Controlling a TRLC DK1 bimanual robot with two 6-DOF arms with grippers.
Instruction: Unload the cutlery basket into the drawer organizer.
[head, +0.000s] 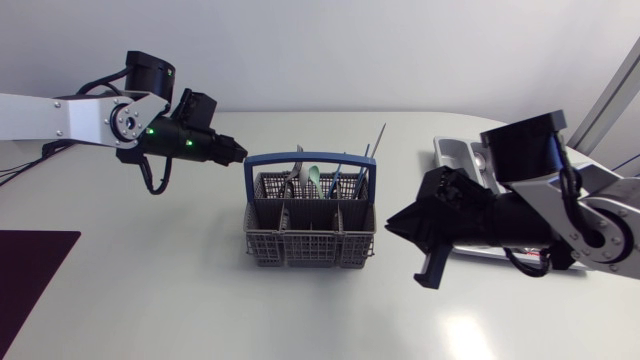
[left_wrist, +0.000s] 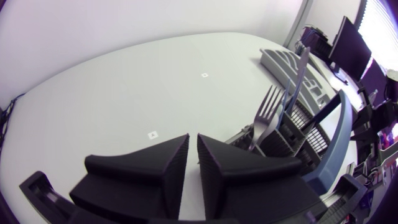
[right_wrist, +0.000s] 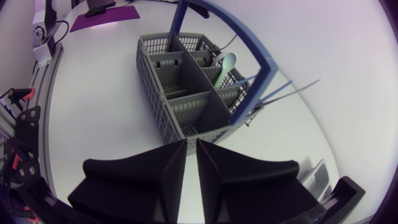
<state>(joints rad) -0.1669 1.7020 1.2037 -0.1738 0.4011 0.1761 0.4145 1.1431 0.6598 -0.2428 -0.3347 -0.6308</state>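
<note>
The grey cutlery basket (head: 310, 232) with a blue handle (head: 310, 160) stands mid-table. Its rear compartments hold a fork (left_wrist: 268, 109), a pale green spoon (head: 314, 178) and other upright pieces; its front compartments (right_wrist: 180, 93) look empty. My left gripper (head: 238, 152) hovers just off the basket's rear left corner, fingers nearly together with nothing between them (left_wrist: 193, 138). My right gripper (head: 395, 222) hangs to the right of the basket, pointing at it, fingers likewise together and empty (right_wrist: 191, 143). The pale drawer organizer (head: 458, 152) lies at the right rear, mostly hidden behind my right arm.
A dark purple mat (head: 30, 270) lies at the table's front left edge. A thin utensil (head: 378, 138) leans out over the basket's right rear corner. Bare white tabletop (head: 200, 300) spreads in front of the basket.
</note>
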